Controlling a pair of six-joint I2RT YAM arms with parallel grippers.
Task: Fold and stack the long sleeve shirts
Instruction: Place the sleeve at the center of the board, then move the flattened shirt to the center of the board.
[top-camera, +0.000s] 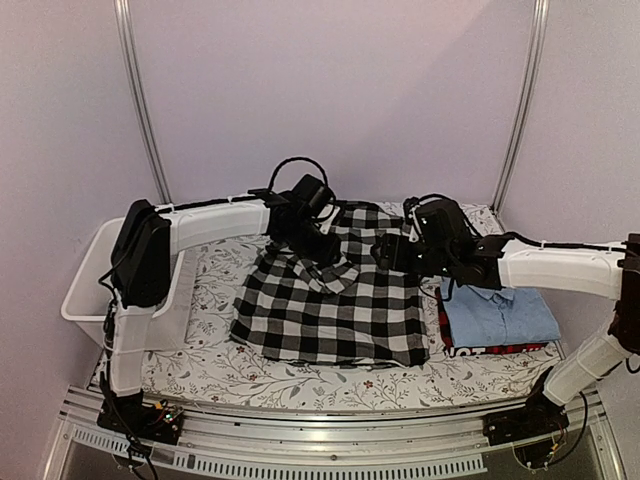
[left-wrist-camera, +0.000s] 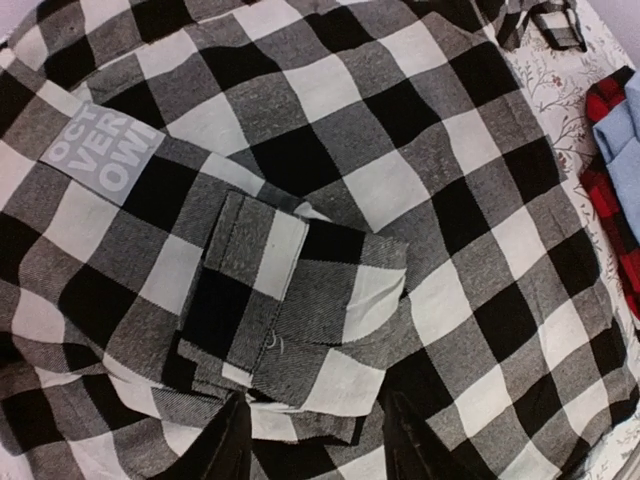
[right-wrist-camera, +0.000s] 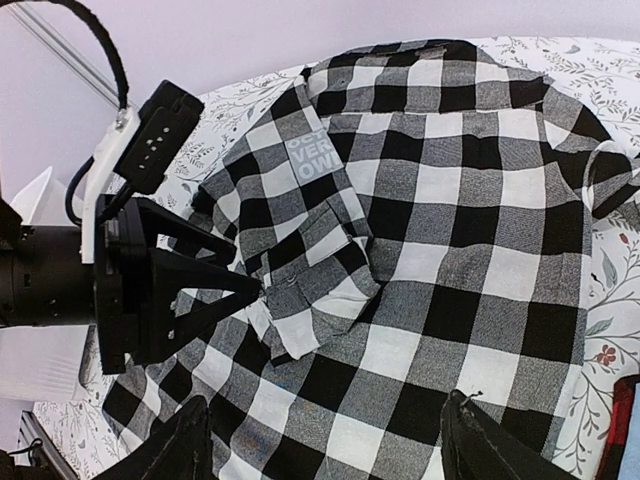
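1. You were working in a robotics lab booth, not a home: plain pale walls (top-camera: 330, 90) closed it in behind and at the sides.
2. Bare metal poles (top-camera: 140, 100) slanted up the back corners as a frame.
3. A slotted aluminium rail (top-camera: 330, 440) ran along the near edge, with the left arm (top-camera: 215, 225) and the right arm (top-camera: 560, 268) bolted to it and a black cable (top-camera: 297, 159) looping in the open.
4. The only household things you had were a floral table cover (top-camera: 300, 375), the black-and-white checked shirt (top-camera: 340, 300) lying on it, the folded clothes at the right end and a white tub (top-camera: 85, 285) at the left end.
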